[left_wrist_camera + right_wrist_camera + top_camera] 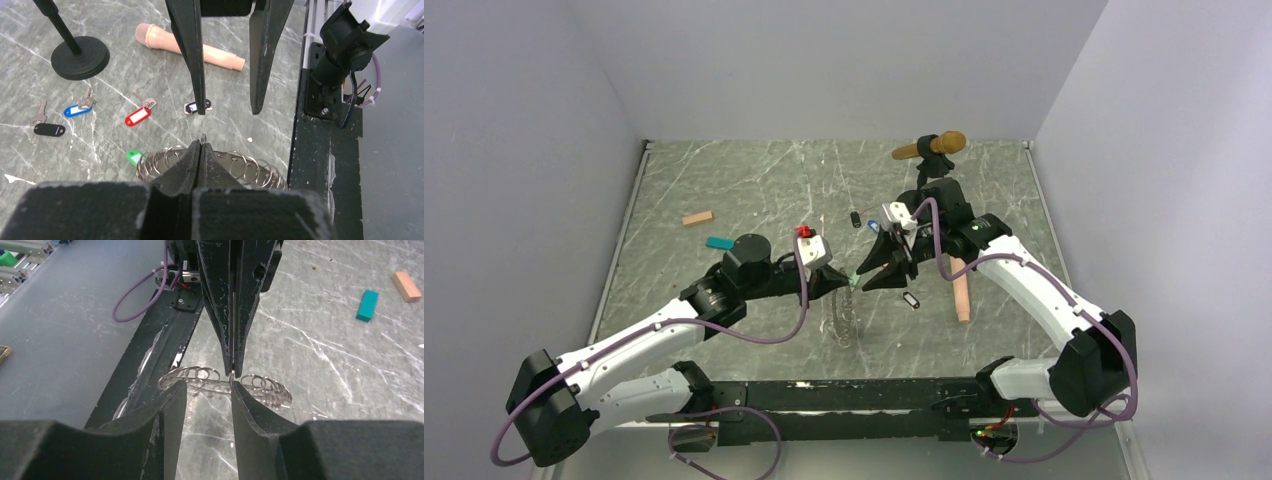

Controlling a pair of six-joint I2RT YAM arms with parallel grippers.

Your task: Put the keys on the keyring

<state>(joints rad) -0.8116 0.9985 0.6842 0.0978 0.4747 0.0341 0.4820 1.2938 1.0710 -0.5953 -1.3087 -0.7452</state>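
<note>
links: left arm (624, 350) and right arm (1034, 285), white shells, black round joints | cabling: purple cable (806, 295) looped along each arm, above the base rail (844, 395) | rail: black, flat | fingers: left gripper (201, 145) and right gripper (209, 390), black, tapered, edges scuffed pale

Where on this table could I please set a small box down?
Bare: the far strip of the table, from the tan block across to the standing microphone. Crowded: the middle, where the left pincer grips the keyring, the right pincer faces it, and keys lie scattered.
</note>
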